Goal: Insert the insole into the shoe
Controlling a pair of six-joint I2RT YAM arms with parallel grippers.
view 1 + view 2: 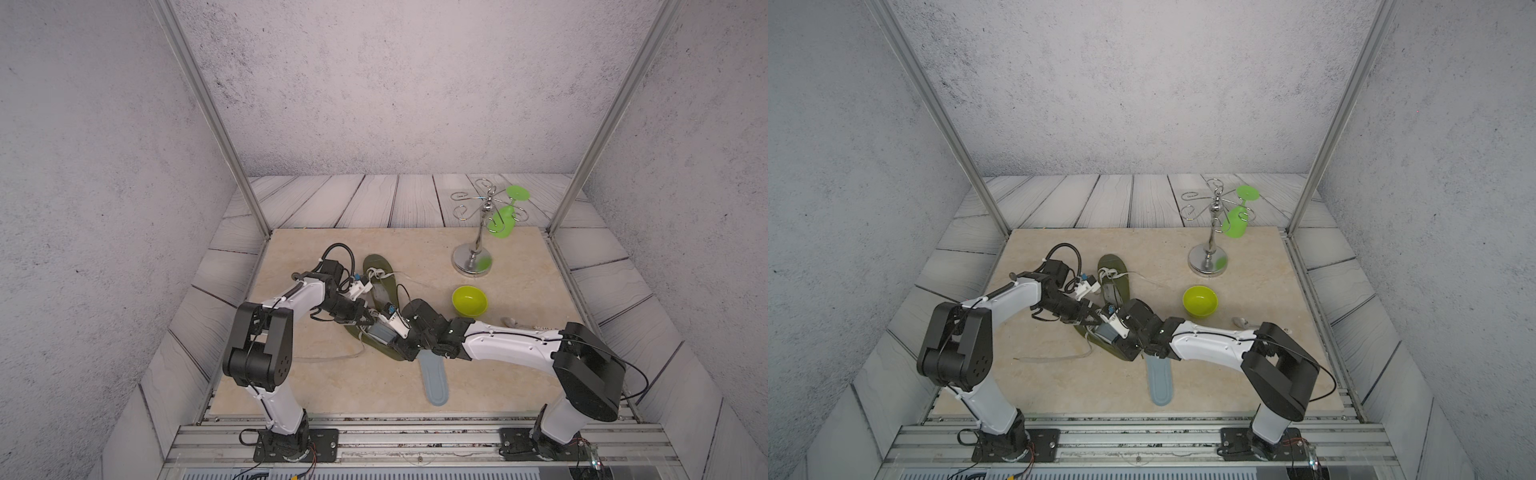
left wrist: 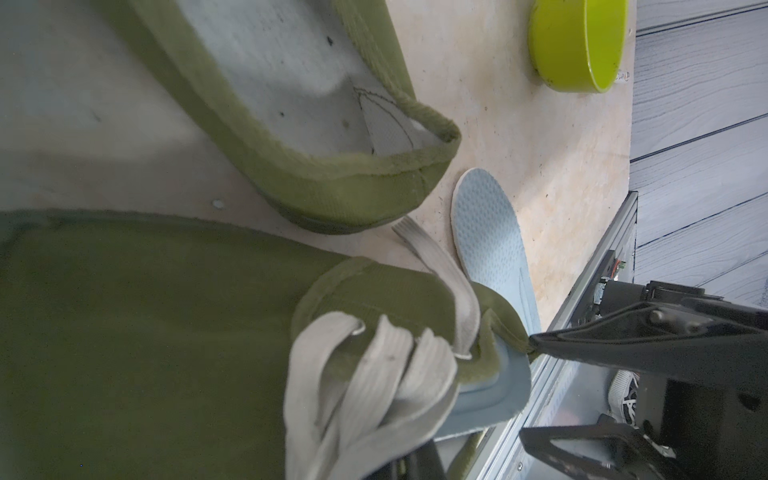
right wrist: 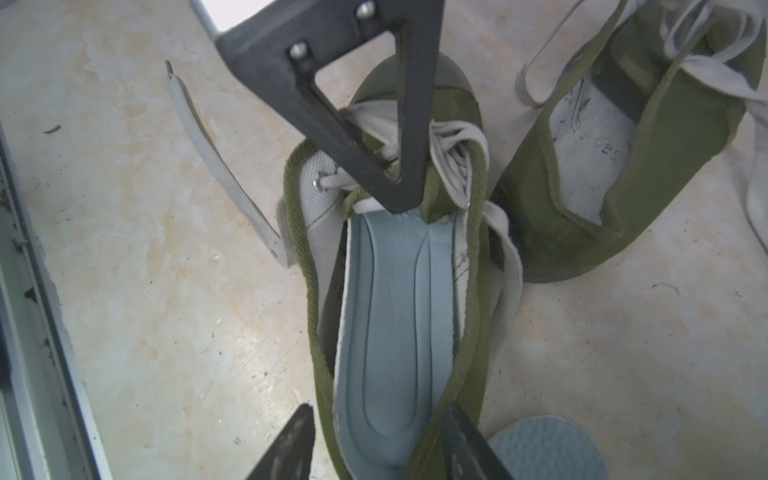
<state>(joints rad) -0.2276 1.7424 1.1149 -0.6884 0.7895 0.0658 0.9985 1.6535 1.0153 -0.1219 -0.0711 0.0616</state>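
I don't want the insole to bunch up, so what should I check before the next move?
1. The insole lies inside the shoe: ok.
2. Its toe end lies flat: cannot tell, hidden under the tongue.
3. The left gripper is shut on the tongue: ok.
4. The right gripper holds the shoe: not yet; its jaws straddle it.
5. The spare insole lies outside those jaws: ok.
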